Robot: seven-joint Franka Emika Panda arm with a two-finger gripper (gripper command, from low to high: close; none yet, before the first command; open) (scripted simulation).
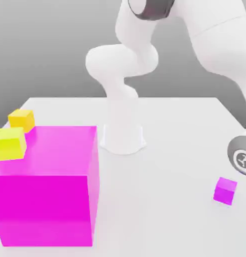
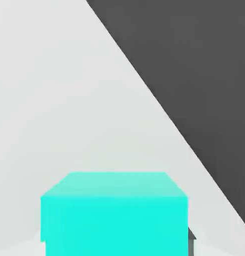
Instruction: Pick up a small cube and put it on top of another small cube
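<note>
Exterior view, robot arm: the white jointed arm (image 1: 122,65) arches over to the exterior view's right, its dark-ringed wrist (image 1: 241,155) at that edge.
Exterior view, other cubes: a small yellow-green cube (image 1: 9,144) sits on top of the large glossy magenta block (image 1: 44,211); a small orange-yellow cube (image 1: 21,120) is by its far edge, support unclear. A small purple cube (image 1: 225,190) lies on the white tabletop (image 1: 160,211), near the wrist.
Hand view, cube in hand: the small smooth cyan cube (image 2: 117,225) is right at the claw, close to the table's edge.
Hand view, claw: the gripper (image 2: 117,245) looks clenched on the cyan cube.
Hand view, handling: probably light and rigid, unlikely to crush; plain flat faces could slide or twist under a skewed pinch.
Hand view, where to hold: two opposite upright sides, squarely at mid-height, leaving the underside free to land flat on another cube. Which cube is meant to be the base, I cannot tell.
</note>
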